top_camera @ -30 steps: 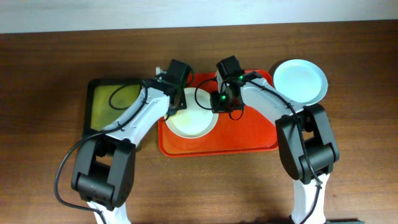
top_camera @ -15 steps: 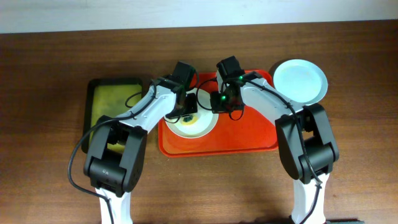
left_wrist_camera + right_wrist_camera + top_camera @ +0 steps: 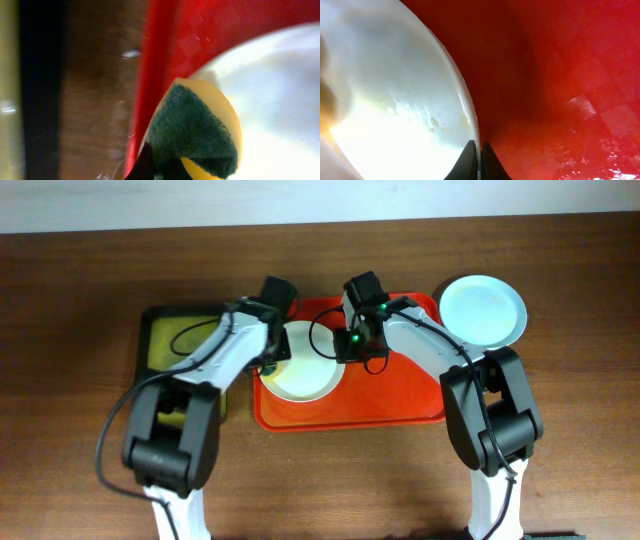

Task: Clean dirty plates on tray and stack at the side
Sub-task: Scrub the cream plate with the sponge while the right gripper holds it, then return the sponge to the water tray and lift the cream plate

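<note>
free: tray point(image 3: 410, 395) right half | blocked: left half, by plate point(image 3: 305, 380), sponge point(image 3: 195, 130), left hand point(image 3: 271, 362), right hand point(image 3: 342, 354)

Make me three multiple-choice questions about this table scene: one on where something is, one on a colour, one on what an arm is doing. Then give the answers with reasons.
1. Where is the mint plate?
A) on the table beside the red tray
B) on the red tray
C) held up in the air

2. What colour is the sponge's scrub face?
A) blue
B) pink
C) dark green

3. What are the right jaws doing?
A) hanging open above the table
B) shut on the white plate's rim
C) holding the sponge

Answers:
1 A, since the overhead view shows it on the wood off the tray's right end.
2 C, since the left wrist view shows dark green over yellow foam.
3 B, since the right wrist view shows both tips pinching the rim.
</note>
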`<act>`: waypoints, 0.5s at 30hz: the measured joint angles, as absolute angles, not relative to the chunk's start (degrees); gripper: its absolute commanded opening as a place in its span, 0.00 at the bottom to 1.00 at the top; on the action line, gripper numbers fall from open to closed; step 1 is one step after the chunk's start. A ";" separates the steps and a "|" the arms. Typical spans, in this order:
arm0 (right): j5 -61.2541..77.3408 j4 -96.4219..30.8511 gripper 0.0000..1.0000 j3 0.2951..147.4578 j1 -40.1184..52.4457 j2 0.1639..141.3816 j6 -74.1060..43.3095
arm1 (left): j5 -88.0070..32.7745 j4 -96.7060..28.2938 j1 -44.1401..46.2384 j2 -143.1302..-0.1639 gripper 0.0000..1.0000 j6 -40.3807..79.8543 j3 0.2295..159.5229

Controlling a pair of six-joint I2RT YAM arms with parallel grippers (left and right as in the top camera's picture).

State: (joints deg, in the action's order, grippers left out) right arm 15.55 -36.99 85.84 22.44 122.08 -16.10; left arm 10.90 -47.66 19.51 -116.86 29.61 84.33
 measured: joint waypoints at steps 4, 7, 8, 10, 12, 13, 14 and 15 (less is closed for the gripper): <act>14.22 -39.83 0.04 87.15 22.04 122.06 -11.44 | 10.55 -49.60 11.27 -106.50 0.00 31.16 84.33; 10.35 -42.85 0.04 90.70 22.35 121.80 -7.27 | 10.98 -50.85 4.84 -102.00 0.00 31.83 84.44; 8.21 -43.99 0.04 91.96 22.55 121.43 -5.80 | 10.98 -51.72 3.33 -101.69 0.00 32.01 84.44; -0.99 -47.05 0.04 95.66 24.01 119.74 -1.74 | 10.92 -52.97 0.03 -101.80 0.00 32.29 83.72; -10.87 -47.94 0.04 98.26 26.39 117.62 1.83 | 10.74 -52.23 -1.87 -101.80 0.00 32.45 81.65; -16.27 -47.99 0.04 99.48 27.88 116.81 3.97 | 10.57 -51.44 -2.20 -101.80 0.00 32.45 80.77; -24.27 -47.66 0.04 101.19 30.61 115.85 7.07 | 10.48 -49.58 -2.55 -101.80 0.00 32.45 78.83; -29.28 -47.44 0.04 102.15 32.49 115.42 9.39 | 10.37 -47.90 -2.66 -101.80 0.00 32.47 76.95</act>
State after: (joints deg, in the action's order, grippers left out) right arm -29.28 -47.44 102.15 32.49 115.42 9.39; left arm 10.37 -47.90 -2.66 -101.80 32.47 76.95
